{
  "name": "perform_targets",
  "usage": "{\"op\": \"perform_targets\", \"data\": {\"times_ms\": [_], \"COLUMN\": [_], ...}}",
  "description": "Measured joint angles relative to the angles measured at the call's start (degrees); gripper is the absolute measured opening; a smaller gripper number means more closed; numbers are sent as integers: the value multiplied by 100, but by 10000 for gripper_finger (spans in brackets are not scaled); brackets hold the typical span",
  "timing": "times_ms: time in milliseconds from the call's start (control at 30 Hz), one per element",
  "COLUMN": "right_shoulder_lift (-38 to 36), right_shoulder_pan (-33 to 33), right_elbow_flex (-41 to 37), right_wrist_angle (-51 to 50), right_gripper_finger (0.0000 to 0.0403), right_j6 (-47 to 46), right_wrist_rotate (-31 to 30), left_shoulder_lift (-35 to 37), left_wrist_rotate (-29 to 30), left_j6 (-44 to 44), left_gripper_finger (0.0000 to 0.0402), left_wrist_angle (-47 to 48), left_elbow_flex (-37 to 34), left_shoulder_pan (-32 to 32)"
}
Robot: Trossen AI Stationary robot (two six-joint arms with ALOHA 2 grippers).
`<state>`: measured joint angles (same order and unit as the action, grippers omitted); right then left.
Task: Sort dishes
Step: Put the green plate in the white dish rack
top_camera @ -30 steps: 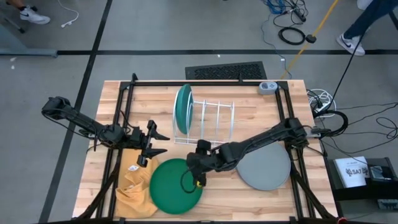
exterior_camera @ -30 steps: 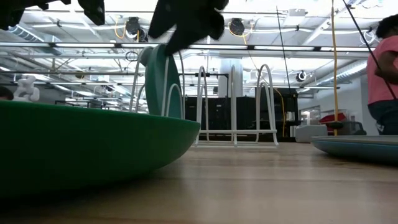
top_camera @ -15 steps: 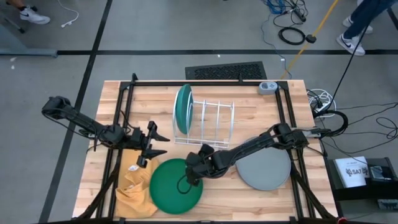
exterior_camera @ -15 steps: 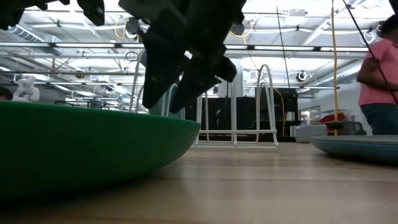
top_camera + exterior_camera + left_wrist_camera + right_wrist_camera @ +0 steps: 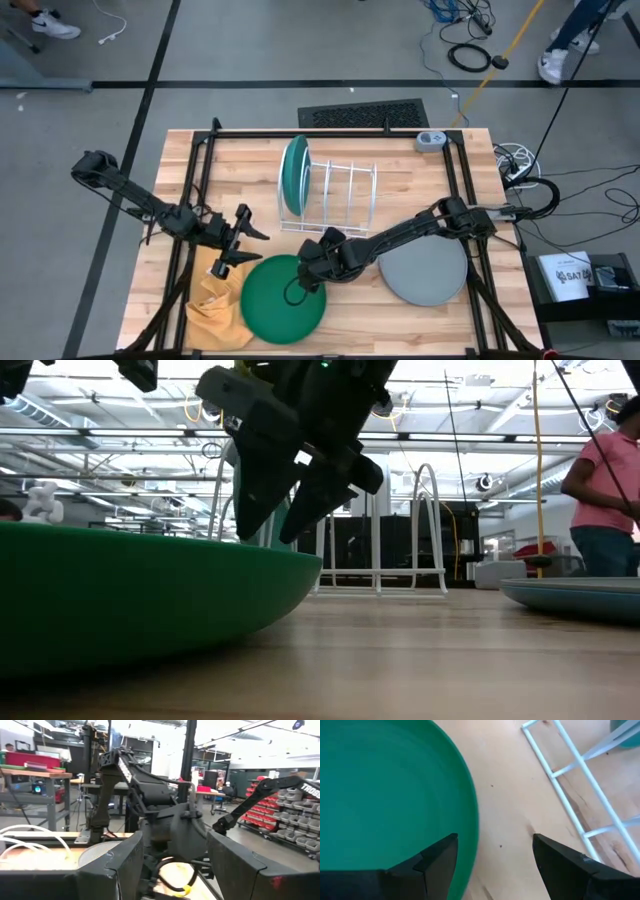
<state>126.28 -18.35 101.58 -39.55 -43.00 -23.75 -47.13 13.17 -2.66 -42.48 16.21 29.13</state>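
The table (image 5: 400,160) is a light wooden top inside a black frame, floor showing on every side; largest on it are the plates. The dark green plate (image 5: 283,299) lies flat near the front edge, left of centre, its left rim touching or overlapping the mustard-yellow cloth (image 5: 213,296); bare wood lies between its right rim and the grey plate (image 5: 428,272), which lies flat toward the front right, well apart from it. The teal plate (image 5: 293,173) stands on edge in the leftmost slot of the white wire rack (image 5: 340,195) at mid-table; the remaining slots of the rack stand unfilled. No light blue plate can be made out.

The right hand (image 5: 308,274) hangs low over the far-right rim of the dark green plate — its fingers (image 5: 432,860) spread apart, one over the green surface and the other over bare wood, straddling the rim, nothing gripped; the low view shows the fingertips above the rim, not on it. The left hand (image 5: 240,240) hovers just beyond the cloth and the green plate's far-left rim, fingers parted, holding nothing.

Legible writing is scant: a white box on the floor off the right side bears lettering that may read "SAT"; the left wrist view shows the letters "TROS" on the other arm, cut off at the edge. A person in a pink top (image 5: 603,480) stands in the room beyond the table's right side.
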Motion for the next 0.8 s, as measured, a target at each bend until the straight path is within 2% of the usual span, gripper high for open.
{"op": "perform_targets", "data": {"times_ms": [800], "right_shoulder_lift": [46], "right_shoulder_pan": [103], "right_elbow_flex": [0], "right_wrist_angle": [-142], "right_gripper_finger": [251], "right_j6": [30], "right_wrist_rotate": [911], "left_shoulder_lift": [2], "left_wrist_rotate": [11], "left_j6": [0], "left_gripper_finger": [217], "left_wrist_angle": [-11], "left_elbow_flex": [0], "left_shoulder_pan": [135]}}
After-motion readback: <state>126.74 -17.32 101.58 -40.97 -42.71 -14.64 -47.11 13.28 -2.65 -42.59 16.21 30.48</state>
